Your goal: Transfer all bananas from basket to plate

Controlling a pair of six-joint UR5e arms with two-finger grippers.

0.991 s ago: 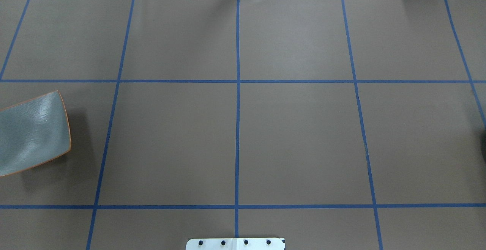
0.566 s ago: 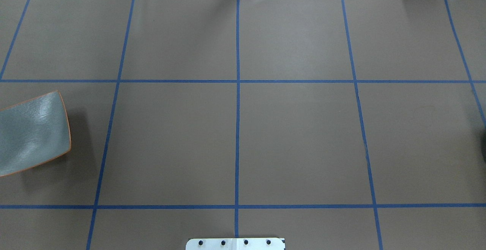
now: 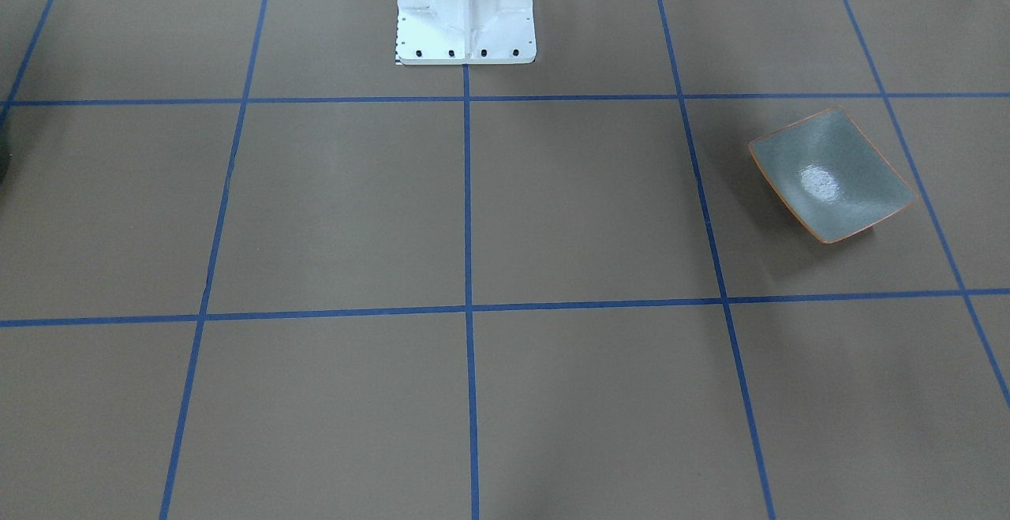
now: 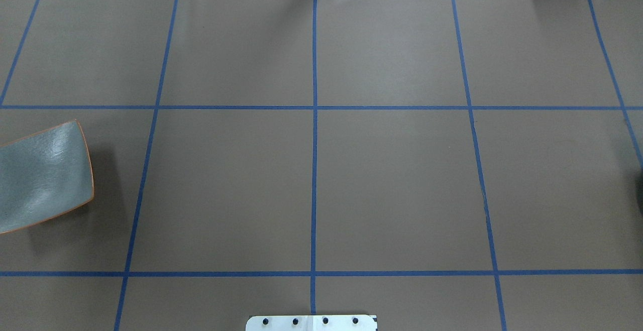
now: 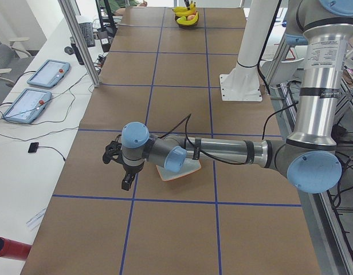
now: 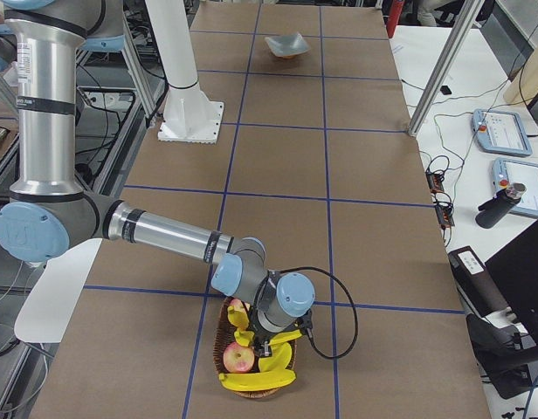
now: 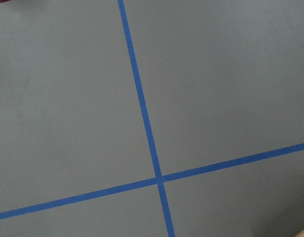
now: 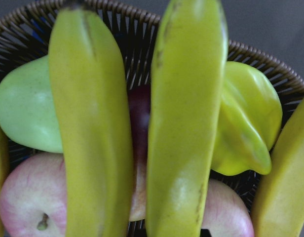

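Several yellow bananas (image 6: 257, 379) lie in a wicker basket (image 6: 248, 394) at the table's right end, among apples (image 6: 233, 357). The right wrist view shows several bananas (image 8: 90, 128) close up, over the basket's rim (image 8: 270, 66). My right gripper (image 6: 267, 351) hangs just over them; I cannot tell if it is open or shut. The grey-green plate (image 3: 828, 177) stands empty at the left end, and also shows in the overhead view (image 4: 40, 178). My left gripper (image 5: 126, 180) hovers just beyond the plate (image 5: 191, 168); I cannot tell if it is open or shut.
The white robot base (image 3: 465, 15) stands at the table's near middle edge. Blue tape lines cross the brown table (image 4: 392, 185). A metal post (image 5: 79, 46) and two tablets (image 5: 47, 74) stand at the far side. The basket also holds green fruit (image 8: 23, 106).
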